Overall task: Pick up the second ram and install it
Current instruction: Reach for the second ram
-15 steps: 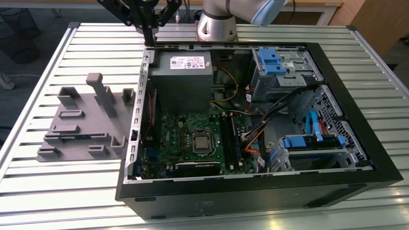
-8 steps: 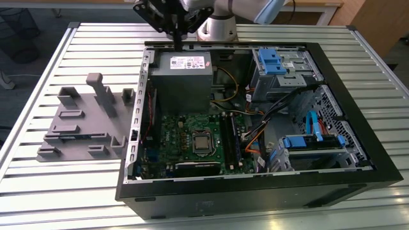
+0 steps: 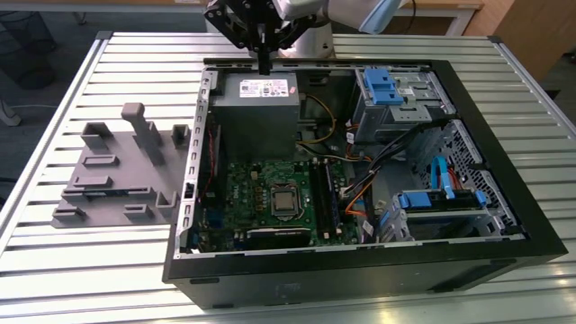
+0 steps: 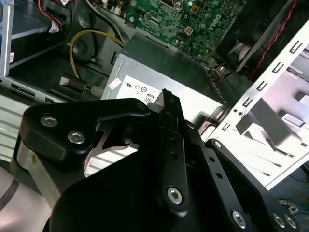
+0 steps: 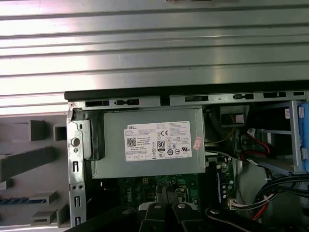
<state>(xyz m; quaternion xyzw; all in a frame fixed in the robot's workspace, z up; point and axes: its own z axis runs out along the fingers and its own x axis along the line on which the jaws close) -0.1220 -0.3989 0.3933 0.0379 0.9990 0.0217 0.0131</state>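
Open PC case (image 3: 360, 260): green motherboard (image 3: 261, 196) nearest, grey power supply (image 3: 256, 111) beyond. Grey holder block (image 3: 117, 172) beside case, exterior view's left; second ram (image 5: 21, 199) lies in its slot, seen in first wrist view. Farthest: gripper (image 3: 264, 69) above power supply's far end, clenched, holding nothing.

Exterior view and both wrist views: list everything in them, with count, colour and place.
table: one, silver, slatted, under everything
computer case: one, black, open, on the table
power supply: one, grey, inside the case at its far end
motherboard: one, green, inside the case beside the power supply
drive brackets: two, blue, along the case's side at the exterior view's right
holder block: one, grey, on the table at the exterior view's left of the case
second ram: one, blue, in the holder block
gripper: one, black, over the power supply's far edge
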